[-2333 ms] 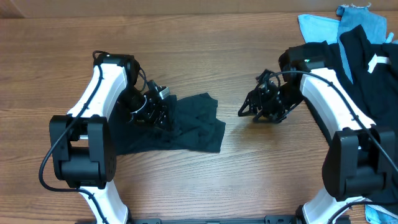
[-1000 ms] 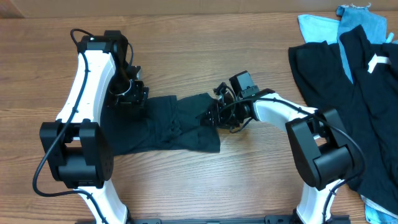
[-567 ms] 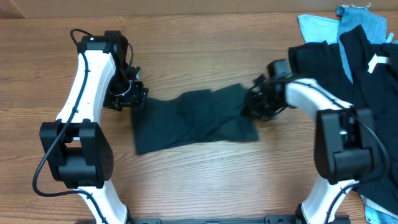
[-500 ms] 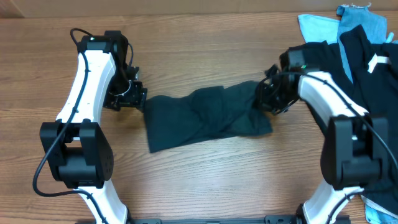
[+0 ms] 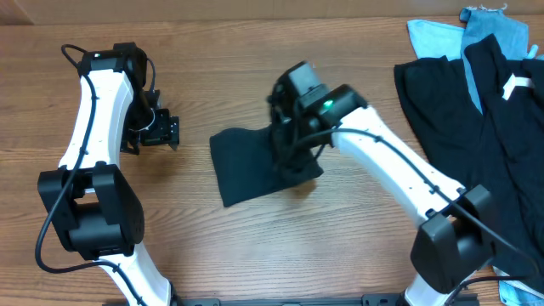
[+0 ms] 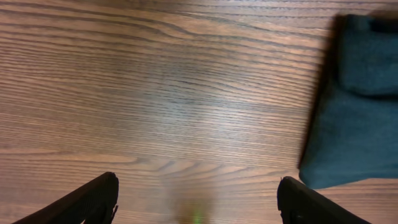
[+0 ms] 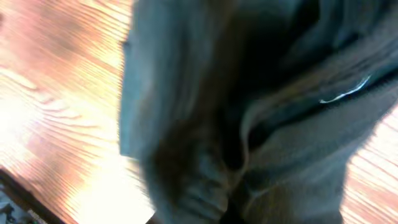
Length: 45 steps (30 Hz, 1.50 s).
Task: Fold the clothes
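A dark garment (image 5: pixel 251 161), one of the clothes, lies crumpled at the table's middle. My right gripper (image 5: pixel 293 136) hangs over its right part, shut on a fold of the cloth lifted off the table. In the right wrist view, blurred dark cloth (image 7: pixel 249 124) fills the frame and hides the fingers. My left gripper (image 5: pixel 157 132) stands apart to the left of the garment. It is open over bare wood (image 6: pixel 198 180), its fingers (image 6: pixel 93 199) holding nothing, with the garment's edge (image 6: pixel 360 118) at the right of that view.
A pile of black clothes (image 5: pixel 476 102) with light blue pieces (image 5: pixel 438 34) covers the table's right end. One black shirt there shows a white mark (image 5: pixel 514 85). The right arm (image 5: pixel 391 170) stretches diagonally across the table.
My right gripper shut on the garment's right end, dragged it rightward, then carried that end up and back left over the cloth. The left arm drew away left, opening wider.
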### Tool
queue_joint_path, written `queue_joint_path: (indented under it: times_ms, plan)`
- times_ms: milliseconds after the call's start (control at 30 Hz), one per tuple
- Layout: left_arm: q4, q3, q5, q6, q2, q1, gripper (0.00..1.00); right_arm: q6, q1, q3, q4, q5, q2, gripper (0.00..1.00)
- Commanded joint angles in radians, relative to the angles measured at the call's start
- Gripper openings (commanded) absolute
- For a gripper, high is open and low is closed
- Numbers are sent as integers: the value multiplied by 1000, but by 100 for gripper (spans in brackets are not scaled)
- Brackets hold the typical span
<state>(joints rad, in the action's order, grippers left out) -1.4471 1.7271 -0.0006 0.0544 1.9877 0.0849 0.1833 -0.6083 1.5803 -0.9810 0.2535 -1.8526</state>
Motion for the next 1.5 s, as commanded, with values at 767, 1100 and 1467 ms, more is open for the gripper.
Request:
queue_joint_path:
  times_ms: [767,1100,1467]
  plan:
    - [11,9,28,21,-13,-3,85,77,-176,18,408,183,-221,21]
    - [14,9,111,-19,-13,-3,85,-31,-82,43,311,310,-106,68]
    - [82,9,433,-123,-13,-139,100,57,82,-10,55,-140,-12,70]
